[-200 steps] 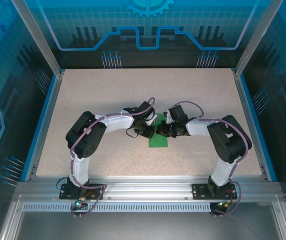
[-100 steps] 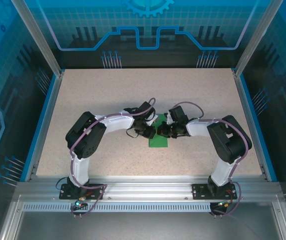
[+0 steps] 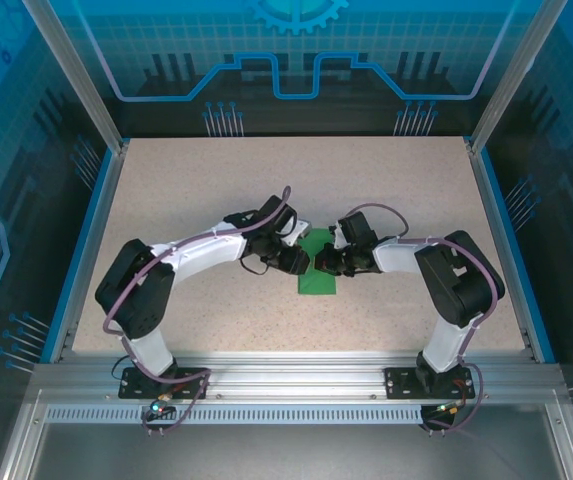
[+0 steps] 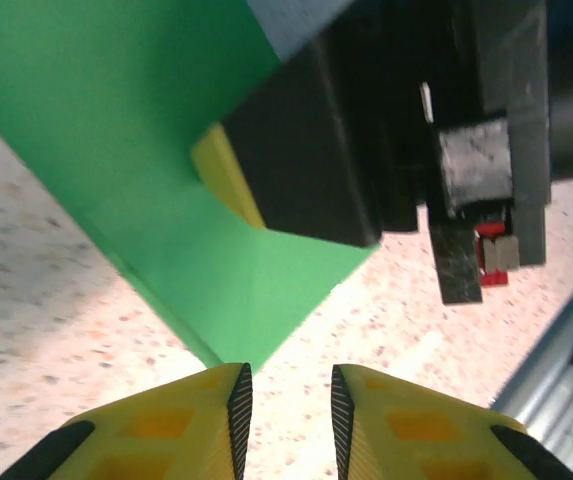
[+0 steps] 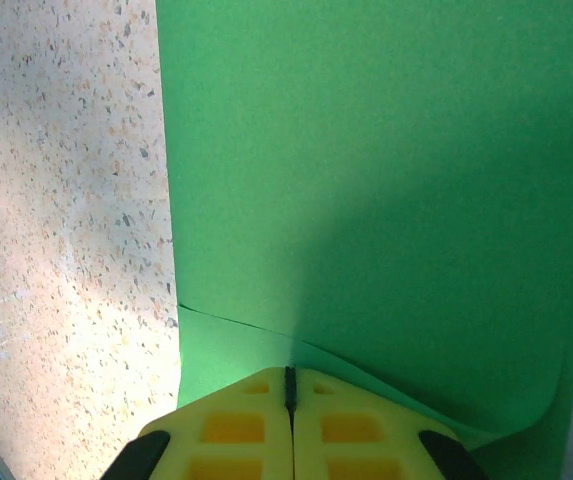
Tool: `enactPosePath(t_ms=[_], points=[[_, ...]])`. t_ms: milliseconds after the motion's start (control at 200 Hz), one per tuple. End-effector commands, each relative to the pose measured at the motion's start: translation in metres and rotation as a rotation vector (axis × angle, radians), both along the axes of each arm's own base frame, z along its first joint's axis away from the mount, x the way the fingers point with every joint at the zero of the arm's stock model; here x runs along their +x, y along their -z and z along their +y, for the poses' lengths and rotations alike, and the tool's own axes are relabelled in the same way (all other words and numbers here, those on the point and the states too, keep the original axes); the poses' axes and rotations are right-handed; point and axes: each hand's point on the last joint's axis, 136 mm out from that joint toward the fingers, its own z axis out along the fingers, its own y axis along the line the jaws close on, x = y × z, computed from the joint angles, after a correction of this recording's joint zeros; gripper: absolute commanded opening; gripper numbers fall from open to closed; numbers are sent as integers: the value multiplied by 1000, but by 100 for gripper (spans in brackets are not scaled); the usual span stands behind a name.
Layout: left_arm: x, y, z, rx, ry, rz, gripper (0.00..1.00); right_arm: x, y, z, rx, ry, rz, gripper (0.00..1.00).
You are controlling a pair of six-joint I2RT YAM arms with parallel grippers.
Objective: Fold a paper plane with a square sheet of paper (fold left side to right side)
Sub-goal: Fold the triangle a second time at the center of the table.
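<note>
The square sheet of paper (image 3: 318,272) lies on the table, folded into a narrow green strip; its upper layer (image 5: 386,180) bows up a little along the fold. My right gripper (image 5: 289,385) is shut, its tips down on the paper where the top layer's edge meets them, and nothing shows between the pads. From above, the right gripper (image 3: 324,262) sits over the strip's middle. My left gripper (image 4: 284,405) is open just off a corner of the paper (image 4: 166,150), with bare table between its fingers. From above, the left gripper (image 3: 297,259) stands at the strip's left edge.
In the left wrist view, the right gripper's black body (image 4: 366,130) and one yellow finger (image 4: 228,178) rest on the paper right ahead of my left fingers. The speckled tabletop (image 3: 206,190) is framed by a blue rim (image 3: 94,240) and glass walls.
The left arm has swung its elbow out to the left and its gripper has drawn back slightly from the paper. The right gripper and the paper have stayed put.
</note>
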Motion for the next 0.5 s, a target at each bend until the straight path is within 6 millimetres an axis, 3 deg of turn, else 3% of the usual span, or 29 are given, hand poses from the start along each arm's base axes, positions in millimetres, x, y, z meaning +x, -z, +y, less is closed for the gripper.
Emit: enactPosePath(t_ms=[0, 210, 495], points=[[-17, 0, -21, -136, 44, 130, 30, -17, 21, -8, -58, -9, 65, 6], [-18, 12, -36, -162, 72, 187, 31, -18, 22, -7, -56, -11, 71, 6], [-11, 36, -31, -84, 51, 195, 30, -20, 24, -9, -62, -9, 81, 6]])
